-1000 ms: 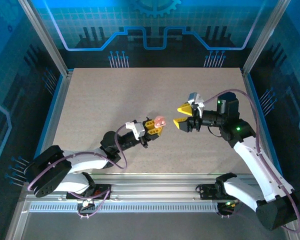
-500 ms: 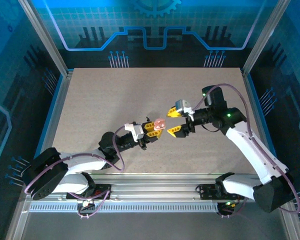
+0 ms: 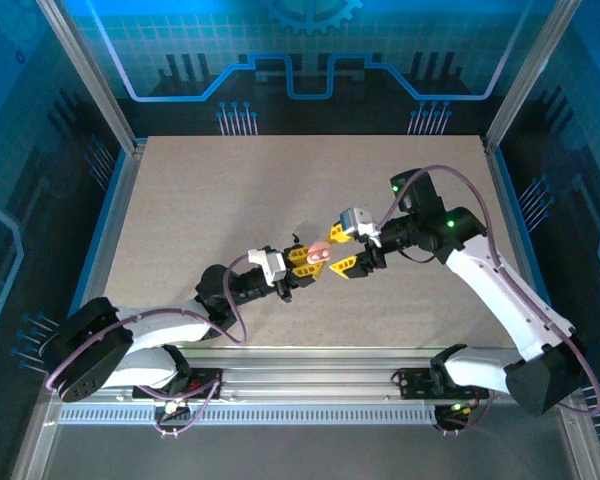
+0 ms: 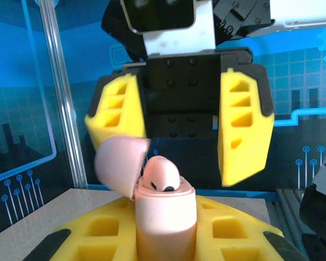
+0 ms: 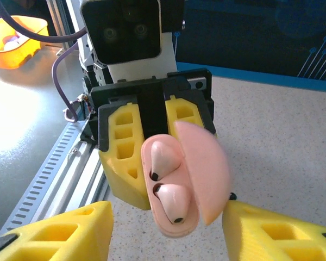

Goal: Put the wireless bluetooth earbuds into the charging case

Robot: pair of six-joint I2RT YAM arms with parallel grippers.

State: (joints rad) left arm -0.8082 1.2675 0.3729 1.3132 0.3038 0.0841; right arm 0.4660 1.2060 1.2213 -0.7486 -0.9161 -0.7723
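Right wrist view: left pincer (image 3: 306, 261) clamps the open pink case (image 5: 176, 227), both pink earbuds (image 5: 165, 157) seated inside; right pincer (image 4: 180, 136), jaws apart, faces it closely. Closing carelessly could knock the lid (image 5: 204, 174) or tip earbuds out.

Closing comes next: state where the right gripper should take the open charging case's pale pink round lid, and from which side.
Probably the pale pink round lid at its free rim, one finger on the domed outside, coming from the side away from the two pale pink earbuds. It stands swung open beside the pale pink case body, whose lower walls the left gripper clamps.
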